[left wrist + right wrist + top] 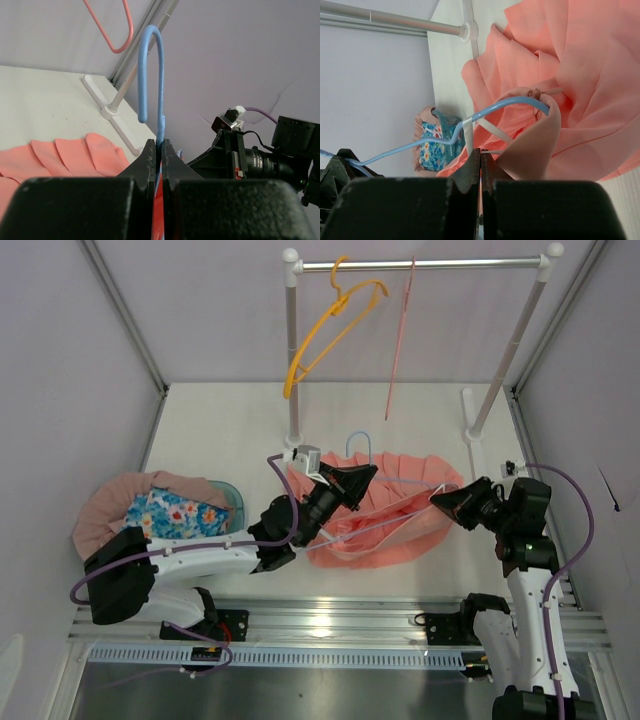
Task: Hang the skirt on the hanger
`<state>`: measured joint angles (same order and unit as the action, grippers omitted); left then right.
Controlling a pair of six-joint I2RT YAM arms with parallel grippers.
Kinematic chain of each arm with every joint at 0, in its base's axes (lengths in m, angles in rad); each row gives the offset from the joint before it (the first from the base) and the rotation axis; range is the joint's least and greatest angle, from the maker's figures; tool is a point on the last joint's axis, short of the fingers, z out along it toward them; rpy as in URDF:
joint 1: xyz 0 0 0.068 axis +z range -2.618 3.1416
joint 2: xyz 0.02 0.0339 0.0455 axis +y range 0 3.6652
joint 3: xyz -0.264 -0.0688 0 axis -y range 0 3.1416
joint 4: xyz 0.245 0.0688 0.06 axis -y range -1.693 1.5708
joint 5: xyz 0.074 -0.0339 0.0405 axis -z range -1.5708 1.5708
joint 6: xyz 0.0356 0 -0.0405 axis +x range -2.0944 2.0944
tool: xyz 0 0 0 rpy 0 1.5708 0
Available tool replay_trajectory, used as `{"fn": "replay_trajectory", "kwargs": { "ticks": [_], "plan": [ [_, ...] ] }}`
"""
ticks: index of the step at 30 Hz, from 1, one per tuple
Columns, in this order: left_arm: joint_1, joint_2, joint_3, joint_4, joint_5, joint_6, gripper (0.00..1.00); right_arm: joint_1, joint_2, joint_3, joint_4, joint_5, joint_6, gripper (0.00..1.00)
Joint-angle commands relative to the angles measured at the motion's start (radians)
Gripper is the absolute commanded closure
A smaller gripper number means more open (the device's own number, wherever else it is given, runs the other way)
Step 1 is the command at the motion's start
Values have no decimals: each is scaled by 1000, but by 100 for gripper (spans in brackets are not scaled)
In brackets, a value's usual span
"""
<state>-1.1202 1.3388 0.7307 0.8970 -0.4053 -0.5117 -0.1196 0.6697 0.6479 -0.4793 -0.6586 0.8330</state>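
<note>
- A white tabletop (230, 430) is lying in front of me, with pale lilac walls (200, 310) closing it in on three sides.
- A metal clothes rail on white posts (420, 262) is standing at the far edge, and a curved orange plastic hanger (330, 325) and a thin pink plastic hanger (400, 340) are hanging from it.
- A teal plastic basket (232, 498) is sitting at the left of the table; a blue floral cloth (175, 512) is bunching inside it and a dusty-pink cloth (110, 505) is spilling over its left rim.
- The coral pleated skirt (400, 490) is lying spread on the tabletop between my two arms, its folds fanning toward the rail, well below the bar.
- A light-blue plastic hanger (162, 80) is lying partly in the skirt, with one shoulder tucked under the waistband cloth and its hook standing up clear of the fabric.
- My left gripper (160, 146) is pinching the neck of the light-blue hanger just under the hook.
- My right gripper (480, 152) is sitting at the skirt's right edge with its fingers pressed together; I cannot tell whether any cloth is caught between them.
</note>
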Motion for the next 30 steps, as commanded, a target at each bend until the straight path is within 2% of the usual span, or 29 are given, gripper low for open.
{"fn": "replay_trajectory", "kwargs": {
  "ticks": [1, 8, 18, 21, 22, 25, 28, 30],
  "plan": [
    [-12, 43, 62, -10, 74, -25, 100, 34, -25, 67, 108, -179, 58, 100],
    [-12, 37, 62, -49, 49, -22, 100, 28, -1, 134, -14, -115, -49, 100],
    [-24, -18, 1, 9, 2, -19, 100, 23, -7, 246, -249, 178, -245, 99],
    [-32, -26, 7, 28, 2, -13, 100, 26, -9, 278, -292, 234, -276, 86],
    [-35, -26, 6, 31, 2, -10, 100, 26, -10, 285, -307, 241, -282, 77],
    [-39, -26, 13, 37, 0, -5, 100, 26, -16, 289, -315, 257, -288, 65],
    [-41, -23, 12, 40, -3, -5, 100, 26, -18, 289, -326, 269, -293, 55],
    [-41, -21, 10, 42, -4, -5, 100, 26, -24, 292, -332, 289, -296, 52]
  ]
}}
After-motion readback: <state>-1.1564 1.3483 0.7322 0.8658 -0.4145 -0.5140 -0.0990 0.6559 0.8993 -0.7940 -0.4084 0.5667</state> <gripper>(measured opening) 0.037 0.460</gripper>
